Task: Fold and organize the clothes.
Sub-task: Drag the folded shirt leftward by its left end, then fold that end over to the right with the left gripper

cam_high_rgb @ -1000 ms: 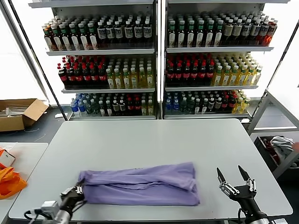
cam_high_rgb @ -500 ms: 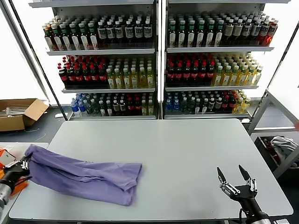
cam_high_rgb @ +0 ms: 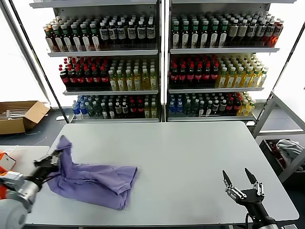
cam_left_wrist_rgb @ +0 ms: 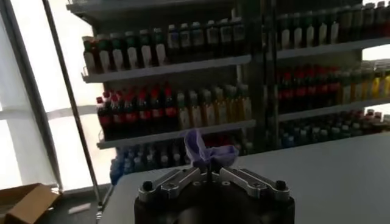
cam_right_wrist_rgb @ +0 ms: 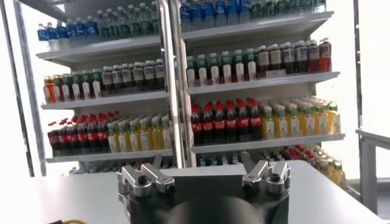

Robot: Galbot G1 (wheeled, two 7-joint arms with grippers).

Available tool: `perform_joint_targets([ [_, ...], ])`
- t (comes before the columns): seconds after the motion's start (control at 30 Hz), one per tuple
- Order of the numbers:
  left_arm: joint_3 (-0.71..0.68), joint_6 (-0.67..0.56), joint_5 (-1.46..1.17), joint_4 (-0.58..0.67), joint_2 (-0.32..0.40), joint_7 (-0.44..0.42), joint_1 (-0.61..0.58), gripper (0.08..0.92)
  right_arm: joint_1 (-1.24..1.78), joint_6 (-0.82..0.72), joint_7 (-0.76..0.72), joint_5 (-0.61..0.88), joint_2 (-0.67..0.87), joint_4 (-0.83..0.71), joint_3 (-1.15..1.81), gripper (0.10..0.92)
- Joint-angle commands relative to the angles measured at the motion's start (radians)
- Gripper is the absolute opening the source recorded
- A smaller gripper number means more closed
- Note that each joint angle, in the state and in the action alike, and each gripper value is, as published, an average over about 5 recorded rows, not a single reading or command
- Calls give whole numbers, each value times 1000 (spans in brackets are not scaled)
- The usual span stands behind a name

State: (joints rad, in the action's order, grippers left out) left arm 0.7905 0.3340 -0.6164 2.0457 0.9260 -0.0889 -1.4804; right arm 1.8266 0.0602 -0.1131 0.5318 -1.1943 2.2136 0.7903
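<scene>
The lavender T-shirt lies bunched and roughly folded at the table's front left corner. One end is lifted into a peak at the left edge. My left gripper is shut on that lifted end; in the left wrist view a tuft of the purple fabric sticks up from between the closed fingers. My right gripper is open and empty at the table's front right, fingers pointing up, far from the shirt. In the right wrist view its fingers stand wide apart with nothing between them. The print does not show.
The grey table stretches to the right of the shirt. An orange item lies on a side table at the left. Shelves of bottles stand behind. A cardboard box sits on the floor far left.
My left gripper has dragged the shirt from the front middle of the table to its left edge, then moved up and inward, lifting the held end. The right arm has stayed put.
</scene>
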Motion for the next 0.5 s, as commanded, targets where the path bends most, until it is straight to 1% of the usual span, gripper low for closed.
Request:
perform_joint_targets([
  [0.03, -449, 20, 27, 123, 107, 34, 65, 94, 2, -6, 2, -1, -1, 12, 12, 823],
  [0.23, -535, 26, 36, 11, 135, 1, 58, 94, 1, -7, 1, -3, -6, 13, 15, 823],
  [0.37, -554, 33, 60, -53, 163, -4, 57, 96, 0, -9, 2, -4, -5, 20, 14, 823],
  [0.43, -544, 36, 73, -59, 171, -1, 57, 116, 1, -10, 2, -3, -4, 26, 15, 823],
  [0.5, -525, 41, 77, -48, 177, 6, 56, 162, 4, -10, 1, -2, -4, 30, 16, 823],
])
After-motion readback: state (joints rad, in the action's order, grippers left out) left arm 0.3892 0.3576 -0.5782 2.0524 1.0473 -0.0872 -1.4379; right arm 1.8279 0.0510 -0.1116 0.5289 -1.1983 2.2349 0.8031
